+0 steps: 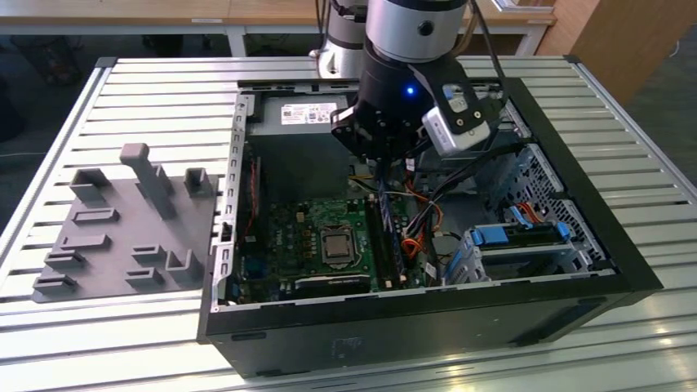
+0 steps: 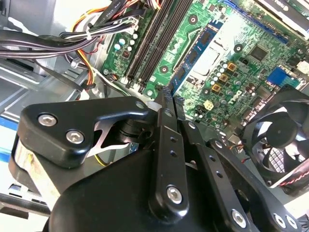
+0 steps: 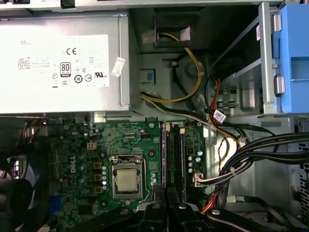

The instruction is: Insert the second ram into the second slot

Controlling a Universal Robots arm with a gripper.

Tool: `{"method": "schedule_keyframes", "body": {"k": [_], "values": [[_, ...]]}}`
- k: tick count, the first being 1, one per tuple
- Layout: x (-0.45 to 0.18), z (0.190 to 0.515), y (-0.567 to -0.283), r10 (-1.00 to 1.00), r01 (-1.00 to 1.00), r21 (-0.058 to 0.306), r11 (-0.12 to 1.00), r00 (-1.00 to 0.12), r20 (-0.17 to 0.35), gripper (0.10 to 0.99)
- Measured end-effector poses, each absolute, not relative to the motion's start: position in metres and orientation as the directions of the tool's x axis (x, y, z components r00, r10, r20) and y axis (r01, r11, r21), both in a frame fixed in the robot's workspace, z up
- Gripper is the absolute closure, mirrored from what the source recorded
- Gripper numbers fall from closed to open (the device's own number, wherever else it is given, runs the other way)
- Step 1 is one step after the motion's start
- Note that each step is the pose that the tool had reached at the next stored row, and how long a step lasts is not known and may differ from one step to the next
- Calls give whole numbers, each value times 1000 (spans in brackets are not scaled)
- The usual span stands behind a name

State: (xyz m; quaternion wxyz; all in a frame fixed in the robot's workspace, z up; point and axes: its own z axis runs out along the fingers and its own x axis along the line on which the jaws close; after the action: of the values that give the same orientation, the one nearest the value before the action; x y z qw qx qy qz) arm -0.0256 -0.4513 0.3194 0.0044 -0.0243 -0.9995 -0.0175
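The gripper (image 2: 170,96) is pinching the second ram (image 2: 193,55), its fingers pressed close on the stick's near end. The dark-blue stick is held in the air above the memory slots (image 3: 178,154).

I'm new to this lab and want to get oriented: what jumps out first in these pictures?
The robot arm reaching down into the open computer case on the slatted metal table catches the eye first, its gripper hanging over the memory slots on the green motherboard. Next is the grey fixture block with upright posts, lying on the table at the exterior view's left of the case.
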Motion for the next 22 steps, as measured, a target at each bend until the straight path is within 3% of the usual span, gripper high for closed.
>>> {"method": "schedule_keyframes", "body": {"k": [22], "values": [[-24,306,-452,48,49,34,998,-999,12,957]]}}
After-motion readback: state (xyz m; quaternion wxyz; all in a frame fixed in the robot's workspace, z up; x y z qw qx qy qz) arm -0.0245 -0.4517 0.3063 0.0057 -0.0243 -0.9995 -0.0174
